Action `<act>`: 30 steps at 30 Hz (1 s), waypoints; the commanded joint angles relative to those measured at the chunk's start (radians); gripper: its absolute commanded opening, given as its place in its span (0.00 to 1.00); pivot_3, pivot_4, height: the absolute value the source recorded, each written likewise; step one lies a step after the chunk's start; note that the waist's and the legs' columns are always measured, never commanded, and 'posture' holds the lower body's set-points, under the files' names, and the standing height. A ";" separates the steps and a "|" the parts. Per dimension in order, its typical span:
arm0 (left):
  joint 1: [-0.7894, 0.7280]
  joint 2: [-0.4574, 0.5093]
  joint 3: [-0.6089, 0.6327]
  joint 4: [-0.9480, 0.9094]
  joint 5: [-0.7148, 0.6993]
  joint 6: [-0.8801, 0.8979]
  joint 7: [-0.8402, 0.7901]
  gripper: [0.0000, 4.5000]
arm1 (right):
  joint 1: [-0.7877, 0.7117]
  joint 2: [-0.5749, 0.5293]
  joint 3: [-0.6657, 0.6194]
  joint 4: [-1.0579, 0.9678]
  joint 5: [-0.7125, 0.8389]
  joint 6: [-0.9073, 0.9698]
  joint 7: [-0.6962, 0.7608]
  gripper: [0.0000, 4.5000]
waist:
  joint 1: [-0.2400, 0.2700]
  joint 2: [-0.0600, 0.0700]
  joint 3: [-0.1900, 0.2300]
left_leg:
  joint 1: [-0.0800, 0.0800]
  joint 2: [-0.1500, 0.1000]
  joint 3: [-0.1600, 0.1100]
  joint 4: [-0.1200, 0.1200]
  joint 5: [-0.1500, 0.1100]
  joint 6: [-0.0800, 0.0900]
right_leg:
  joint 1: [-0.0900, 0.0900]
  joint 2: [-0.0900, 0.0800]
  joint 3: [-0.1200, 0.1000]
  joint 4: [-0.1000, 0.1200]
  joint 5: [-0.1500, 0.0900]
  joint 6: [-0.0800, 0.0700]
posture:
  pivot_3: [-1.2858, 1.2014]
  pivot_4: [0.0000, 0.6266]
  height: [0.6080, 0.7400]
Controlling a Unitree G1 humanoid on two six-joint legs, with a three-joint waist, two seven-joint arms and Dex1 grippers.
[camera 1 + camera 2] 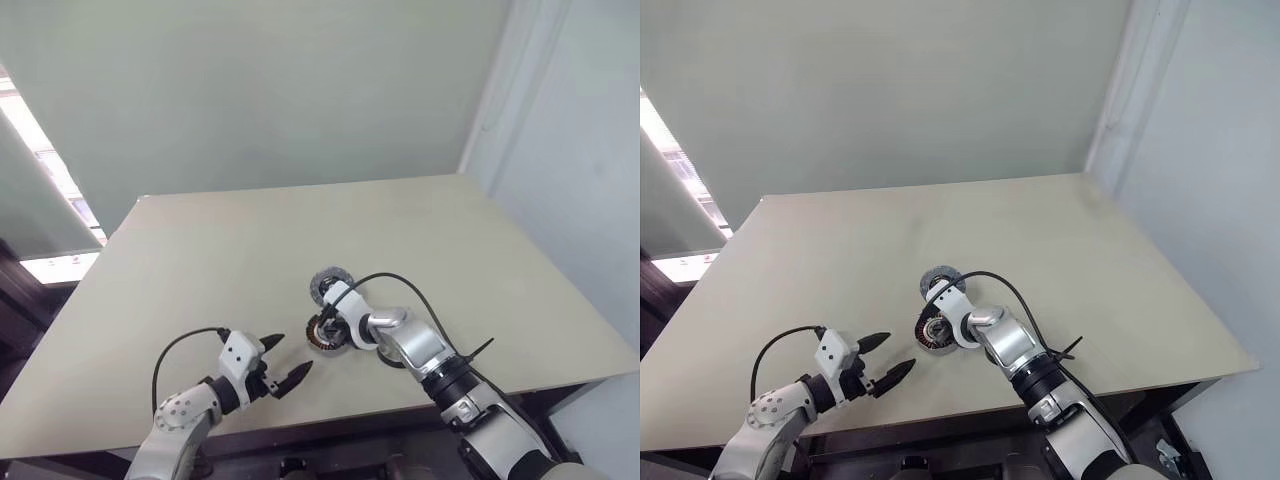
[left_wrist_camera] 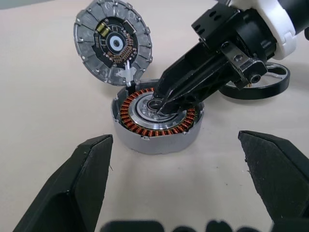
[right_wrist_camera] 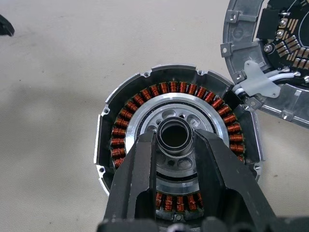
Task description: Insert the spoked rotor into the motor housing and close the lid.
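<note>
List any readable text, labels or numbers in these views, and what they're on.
None readable.
Lid: its circuit board carries small components, with no legible marking.
Motor housing: no lettering on its windings or rim.
Spoked rotor: no marking visible.
Table: plain.

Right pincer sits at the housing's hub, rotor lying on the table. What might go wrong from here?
1. The right pincer pinches the motor housing at its hub; pulling away may drag it or scrape its copper windings.
2. The white wires tie the lid to the housing; any shift could strain them.
3. The spoked rotor lies right beside that pincer and might get knocked.
</note>
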State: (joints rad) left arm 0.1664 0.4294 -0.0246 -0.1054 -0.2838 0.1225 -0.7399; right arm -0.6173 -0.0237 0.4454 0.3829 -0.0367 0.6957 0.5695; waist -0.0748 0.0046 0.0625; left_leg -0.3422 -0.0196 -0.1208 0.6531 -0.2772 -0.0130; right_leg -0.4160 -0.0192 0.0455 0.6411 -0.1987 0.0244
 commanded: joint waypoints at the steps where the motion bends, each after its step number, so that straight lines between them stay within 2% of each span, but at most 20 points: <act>1: -0.021 -0.001 0.003 -0.009 0.002 -0.024 -0.003 1.00 | -0.015 -0.001 -0.005 -0.028 -0.006 0.001 0.002 0.18 | 0.000 0.000 0.000 | 0.000 0.000 0.000 0.000 0.000 0.000 | 0.000 0.000 0.000 0.000 0.000 0.000 | 0.52 0.00 1.00; 30: -0.031 -0.007 -0.005 0.017 0.007 -0.045 -0.005 1.00 | -0.016 -0.008 0.005 -0.027 -0.012 0.016 0.013 0.18 | 0.000 0.000 0.000 | 0.000 0.000 0.000 0.000 0.000 0.000 | 0.000 0.000 0.000 0.000 0.001 0.001 | 0.52 0.00 1.00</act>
State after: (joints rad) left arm 0.1518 0.4231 -0.0303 -0.0804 -0.2822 0.0976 -0.7418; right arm -0.6174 -0.0279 0.4475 0.3809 -0.0411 0.7025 0.5750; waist -0.0748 0.0047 0.0623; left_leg -0.3421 -0.0196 -0.1208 0.6531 -0.2772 -0.0130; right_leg -0.4158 -0.0191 0.0455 0.6412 -0.1980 0.0255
